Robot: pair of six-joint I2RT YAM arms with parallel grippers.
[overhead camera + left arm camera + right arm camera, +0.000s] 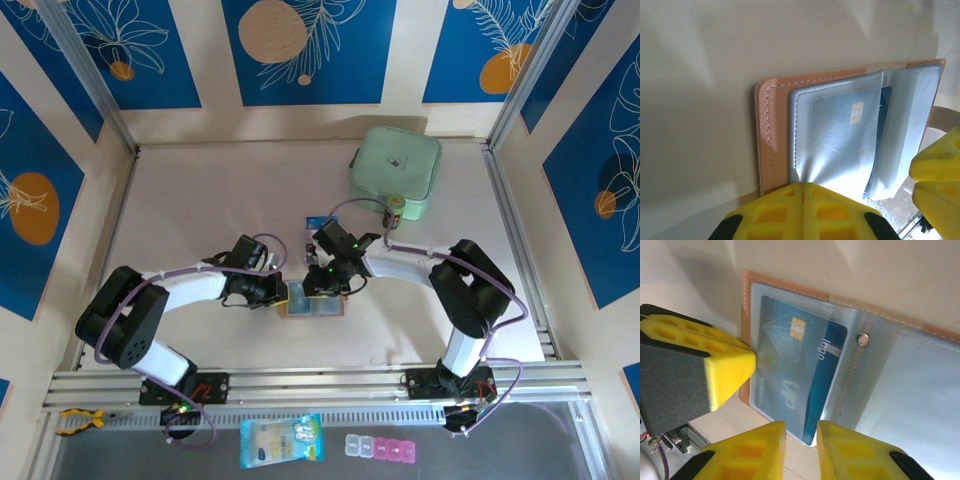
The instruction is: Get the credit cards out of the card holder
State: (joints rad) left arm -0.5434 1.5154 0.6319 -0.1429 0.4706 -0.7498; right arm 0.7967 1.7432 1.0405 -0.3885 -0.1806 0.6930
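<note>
We judge the task to be at its first extraction: the salmon-tan, leather-like bifold card holder (771, 135) lies open and flat on the pale table (200, 200), between the two arms and well apart from the mint-green zip pouch (395, 170) at the far side. The blue and white credit card with a gold chip (790, 370) sits mostly under the clear plastic pocket (801, 125) of one half, its dark blue edge sticking out past the film, so nothing is fully out yet. The left gripper (802, 192) has its yellow fingers pressed together with no gap, right at the left, outer edge of that half. It looks to us to be pinning or pinching the holder there, though we cannot tell whether any leather is actually between the pads. The right gripper (801, 434) stands with its jaws only narrowly apart and grips nothing; the card's lower corner lies just at the slit between its fingertips (the pocket's plastic does not cover it). The next move, as we read it, calls for catching the card's edge alone, not the pocket film, and drawing it out along the pocket's opening while the holder is held down. We cannot make out a second card.
</note>
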